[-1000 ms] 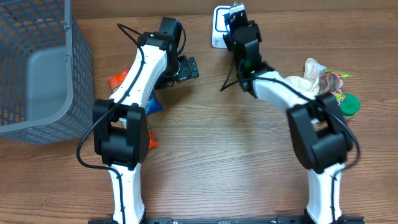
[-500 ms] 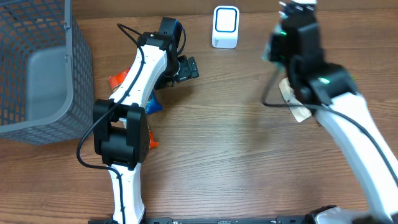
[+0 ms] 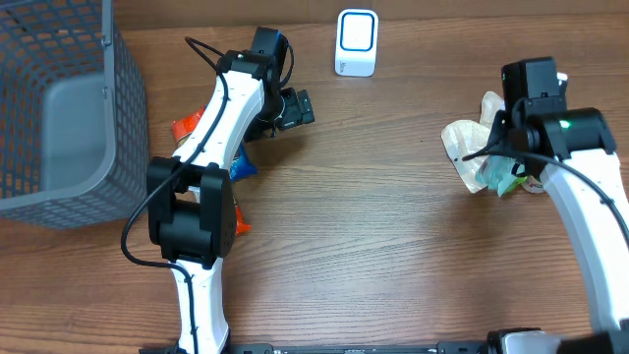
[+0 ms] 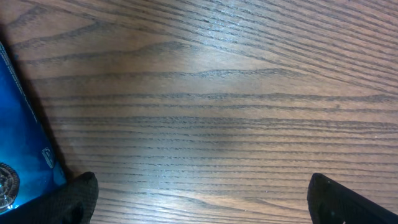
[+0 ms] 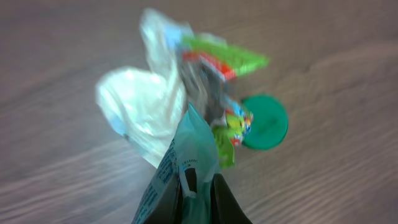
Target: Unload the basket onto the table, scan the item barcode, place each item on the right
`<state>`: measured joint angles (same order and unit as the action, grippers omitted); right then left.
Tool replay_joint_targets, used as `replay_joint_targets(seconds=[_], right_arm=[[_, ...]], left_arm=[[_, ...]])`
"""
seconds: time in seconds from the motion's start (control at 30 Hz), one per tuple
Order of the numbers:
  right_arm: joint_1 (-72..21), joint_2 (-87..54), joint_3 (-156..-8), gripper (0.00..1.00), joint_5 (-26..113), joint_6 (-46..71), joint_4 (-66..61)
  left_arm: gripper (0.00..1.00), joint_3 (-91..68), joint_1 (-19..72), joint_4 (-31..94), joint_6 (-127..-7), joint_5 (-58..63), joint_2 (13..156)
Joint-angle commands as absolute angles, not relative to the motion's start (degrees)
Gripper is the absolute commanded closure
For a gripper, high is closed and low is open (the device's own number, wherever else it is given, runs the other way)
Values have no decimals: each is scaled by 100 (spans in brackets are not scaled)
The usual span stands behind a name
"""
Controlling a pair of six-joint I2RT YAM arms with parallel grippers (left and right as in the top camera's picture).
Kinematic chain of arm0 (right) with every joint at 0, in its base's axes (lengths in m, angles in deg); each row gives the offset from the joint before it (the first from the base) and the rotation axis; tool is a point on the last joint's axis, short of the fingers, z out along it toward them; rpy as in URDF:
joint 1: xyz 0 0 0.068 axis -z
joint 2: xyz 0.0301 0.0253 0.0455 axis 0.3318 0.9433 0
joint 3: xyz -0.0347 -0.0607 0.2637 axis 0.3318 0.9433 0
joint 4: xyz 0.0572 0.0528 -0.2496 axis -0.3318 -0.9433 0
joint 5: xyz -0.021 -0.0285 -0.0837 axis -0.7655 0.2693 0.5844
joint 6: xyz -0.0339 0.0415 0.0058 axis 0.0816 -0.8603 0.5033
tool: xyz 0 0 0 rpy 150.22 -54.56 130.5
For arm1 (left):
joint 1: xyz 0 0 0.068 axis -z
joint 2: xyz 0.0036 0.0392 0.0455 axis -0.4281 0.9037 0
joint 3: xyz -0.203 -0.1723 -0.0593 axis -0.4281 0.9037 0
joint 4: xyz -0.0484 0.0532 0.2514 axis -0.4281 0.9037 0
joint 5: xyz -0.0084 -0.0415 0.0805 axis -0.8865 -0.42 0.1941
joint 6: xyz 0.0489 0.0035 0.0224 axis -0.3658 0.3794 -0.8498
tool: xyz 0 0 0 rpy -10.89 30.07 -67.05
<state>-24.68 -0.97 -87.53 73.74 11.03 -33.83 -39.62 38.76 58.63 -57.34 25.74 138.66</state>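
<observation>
Grasp done: right gripper (image 5: 189,186) closed tight on the top seam of a teal pouch (image 5: 177,158), held over the pile at the right of the worktop (image 3: 393,256). Contact with the pile below: not clear. Well apart from the white scanner (image 3: 356,42) at the far middle, and not turned toward it. Scan itself: not confirmable from here. Judged as left, at most: letting the pouch go onto the pile at the right.

Left gripper (image 3: 297,108) wide open, holding nothing, low over bare wood just beside a blue packet (image 4: 18,143).

As for the pouch: thin, glossy teal film with small white print, pinched at one edge and seen almost edge-on. Blurred, no barcode visible. Probably floppy, likely to swing and crease when let go.

Behind it, a crumpled clear bag (image 5: 134,109), a green-and-red snack packet (image 5: 221,62) and a round green lid (image 5: 264,121).
</observation>
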Motion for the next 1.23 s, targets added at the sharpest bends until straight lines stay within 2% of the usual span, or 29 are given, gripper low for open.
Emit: replay_joint_targets(seconds=[0.0, 0.03, 0.17, 0.23, 0.3, 0.4, 0.5, 0.67, 0.93, 1.1, 1.2], right_arm=[[-2317, 156, -8548, 96, 7057, 1020, -3261], [-2293, 239, -8508, 96, 7039, 1018, -3215], [-2271, 554, -8491, 85, 7041, 1020, -3053], [-2271, 646, -8491, 62, 7039, 1018, -2962], [-2274, 668, -8491, 49, 7037, 1018, -2887], [-2274, 666, -8513, 37, 7037, 1018, -2734], [-2274, 661, -8591, 31, 6930, 1016, -2684], [-2313, 661, -9129, 28, 6200, 1020, -2964], [-2470, 661, -9804, 26, 3706, 1037, -3143], [-2490, 663, -9802, 18, 3157, 1035, -3233], [-2490, 663, -9802, 9, 2963, 1035, -3377]], left_arm=[[0, -4043, 3887, 5861, -5778, 2593, 13829], [0, -4043, 3887, 5861, -5778, 2593, 13829], [0, -4043, 3887, 5861, -5778, 2593, 13829], [0, -4043, 3887, 5861, -5778, 2593, 13829], [0, -4043, 3887, 5861, -5778, 2593, 13829], [0, -4043, 3887, 5861, -5778, 2593, 13829], [0, -4043, 3887, 5861, -5778, 2593, 13829], [0, -4043, 3887, 5861, -5778, 2593, 13829], [1, -4043, 3887, 5861, -5778, 2593, 13829], [0, -4043, 3887, 5861, -5778, 2593, 13829], [0, -4043, 3887, 5861, -5780, 2595, 13829]])
